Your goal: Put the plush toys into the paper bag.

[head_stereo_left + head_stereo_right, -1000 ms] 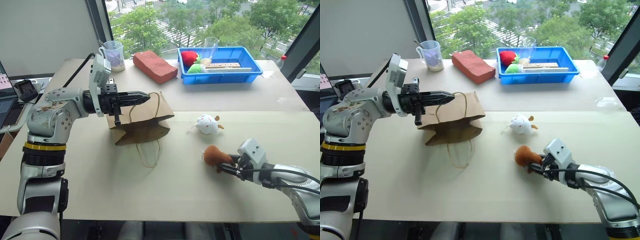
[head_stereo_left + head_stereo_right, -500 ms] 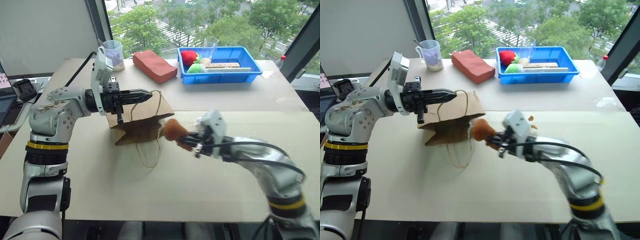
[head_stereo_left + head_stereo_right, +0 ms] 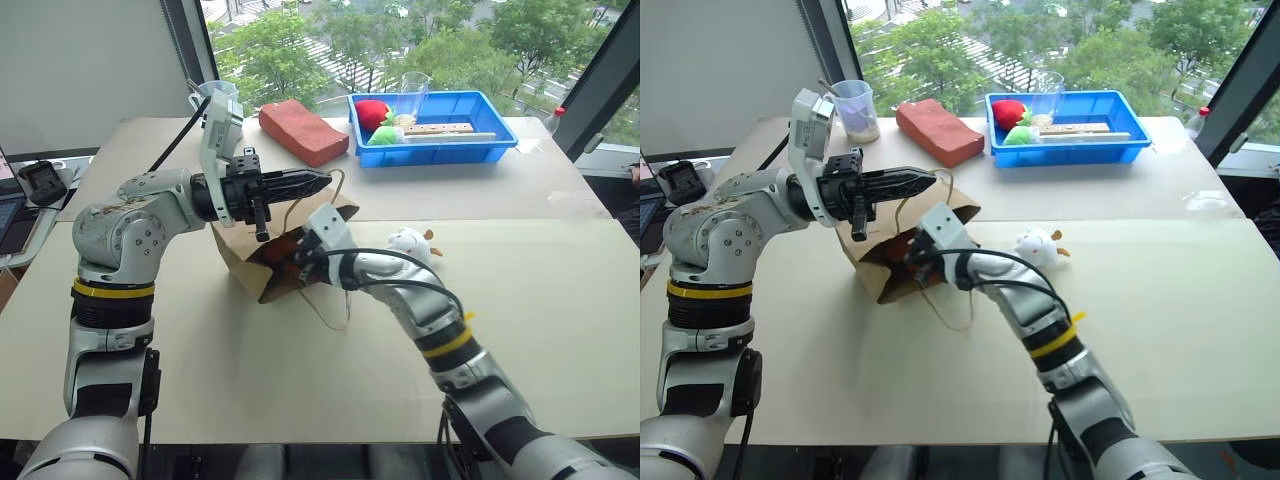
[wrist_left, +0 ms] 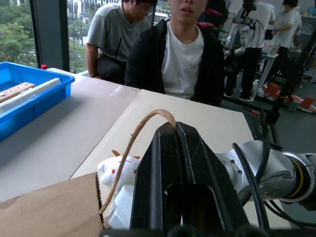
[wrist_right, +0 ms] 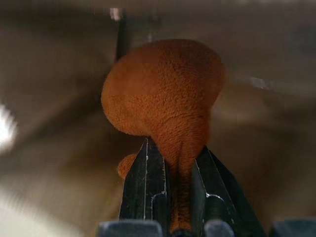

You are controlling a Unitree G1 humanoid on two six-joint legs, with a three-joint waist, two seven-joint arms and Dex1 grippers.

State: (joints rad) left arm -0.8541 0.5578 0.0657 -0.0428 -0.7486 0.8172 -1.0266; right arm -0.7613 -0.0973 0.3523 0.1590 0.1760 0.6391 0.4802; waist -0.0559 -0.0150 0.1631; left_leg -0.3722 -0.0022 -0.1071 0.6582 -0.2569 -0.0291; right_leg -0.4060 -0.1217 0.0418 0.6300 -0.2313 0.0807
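While pinched in right claw [image 5: 170, 192], orange toy [image 5: 165, 98]

The right hand [image 5: 173, 173] pinches the orange-brown plush toy [image 5: 165, 94] against blurred brown paper.

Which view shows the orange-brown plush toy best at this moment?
The right wrist view: the orange-brown plush toy sits pinched in the right gripper, inside the paper bag. The eye views give a mere glimpse at the bag's mouth.

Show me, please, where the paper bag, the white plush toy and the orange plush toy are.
paper bag [image 3: 240, 262]: left eye view, its brown side wall.
white plush toy [image 3: 408, 243]: left eye view, its round body.
orange plush toy [image 5: 163, 91]: right wrist view, its rounded head.
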